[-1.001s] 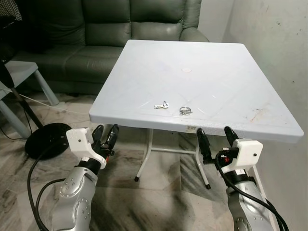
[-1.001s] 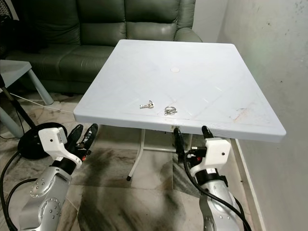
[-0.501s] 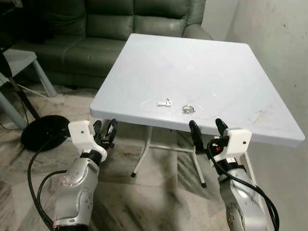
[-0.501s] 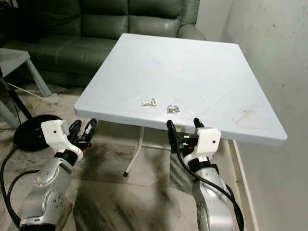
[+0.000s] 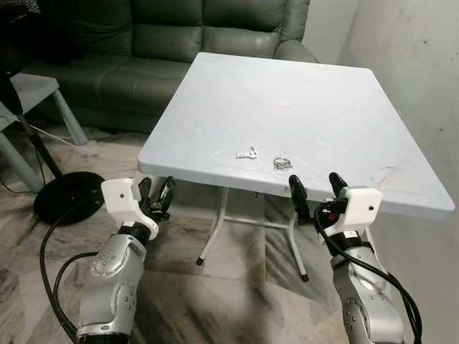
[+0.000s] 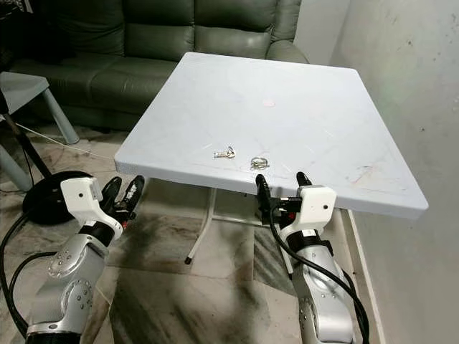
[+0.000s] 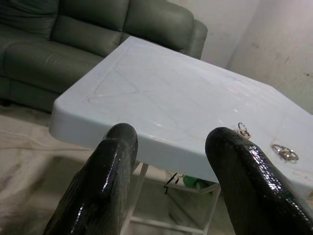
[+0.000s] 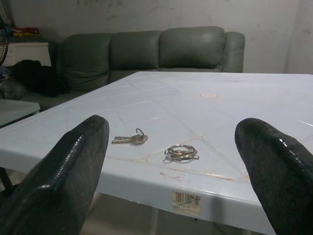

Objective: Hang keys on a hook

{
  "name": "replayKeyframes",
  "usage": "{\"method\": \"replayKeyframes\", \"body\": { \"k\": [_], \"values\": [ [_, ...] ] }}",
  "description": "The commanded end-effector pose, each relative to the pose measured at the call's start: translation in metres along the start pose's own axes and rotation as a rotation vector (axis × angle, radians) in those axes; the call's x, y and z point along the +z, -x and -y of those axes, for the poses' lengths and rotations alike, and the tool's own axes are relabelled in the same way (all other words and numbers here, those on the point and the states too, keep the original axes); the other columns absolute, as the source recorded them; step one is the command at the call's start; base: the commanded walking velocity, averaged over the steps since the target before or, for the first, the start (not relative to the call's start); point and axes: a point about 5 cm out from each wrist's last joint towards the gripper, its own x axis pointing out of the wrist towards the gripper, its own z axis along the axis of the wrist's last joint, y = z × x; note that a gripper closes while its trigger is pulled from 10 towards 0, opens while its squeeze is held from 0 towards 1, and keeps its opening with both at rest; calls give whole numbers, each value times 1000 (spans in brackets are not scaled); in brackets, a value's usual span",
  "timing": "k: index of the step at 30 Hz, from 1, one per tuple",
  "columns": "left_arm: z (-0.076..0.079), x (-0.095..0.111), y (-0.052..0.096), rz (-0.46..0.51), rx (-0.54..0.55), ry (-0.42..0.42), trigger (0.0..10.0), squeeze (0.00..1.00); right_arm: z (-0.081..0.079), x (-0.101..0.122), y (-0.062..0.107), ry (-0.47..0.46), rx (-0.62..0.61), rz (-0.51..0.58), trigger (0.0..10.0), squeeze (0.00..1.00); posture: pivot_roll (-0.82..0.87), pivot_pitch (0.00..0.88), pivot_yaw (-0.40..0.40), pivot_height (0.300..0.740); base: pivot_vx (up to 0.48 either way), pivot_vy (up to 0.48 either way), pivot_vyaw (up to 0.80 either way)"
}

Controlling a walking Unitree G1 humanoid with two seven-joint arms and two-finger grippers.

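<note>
Your keys (image 5: 246,153) lie near the front edge of the white surface (image 5: 337,122), with a second small metal ring (image 5: 281,164) just beside them toward your right; neither is touched yet, and I can't make out a hook anywhere, so the step in hand is the pickup. Your right hand (image 5: 315,191) is at the front rim, higher than the top and just short of the ring, its two black fingers (image 8: 73,166) spread wide apart and empty. Your left hand (image 5: 155,195) is lower, in front of the front left corner, fingers also apart and holding nothing. From the right wrist view the keys sit off to one side of the gap while the ring is nearer its middle, so decide which you want before you reach; the one with the blades looks like the keys. Bring the right hand over the keys, and come down with a finger on each side. They are flat and thin, so they will likely slide: close slowly with the tips against the surface
</note>
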Motion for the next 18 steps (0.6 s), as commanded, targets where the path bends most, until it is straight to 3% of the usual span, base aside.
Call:
{"method": "replayKeyframes", "body": {
  "k": [1, 18],
  "values": [
    [3, -2, -1, -9, -19, 1, 10000, 0, 3, 1, 0, 12, -8, 4, 10000, 0, 113, 62, -39, 740, 0, 0, 0],
    [10, -8, -3, -23, -42, 0, 10000, 0, 0, 6, -3, 31, 36, 14, 10000, 0, 109, 55, -45, 740, 0, 0, 0]
  ]
}}
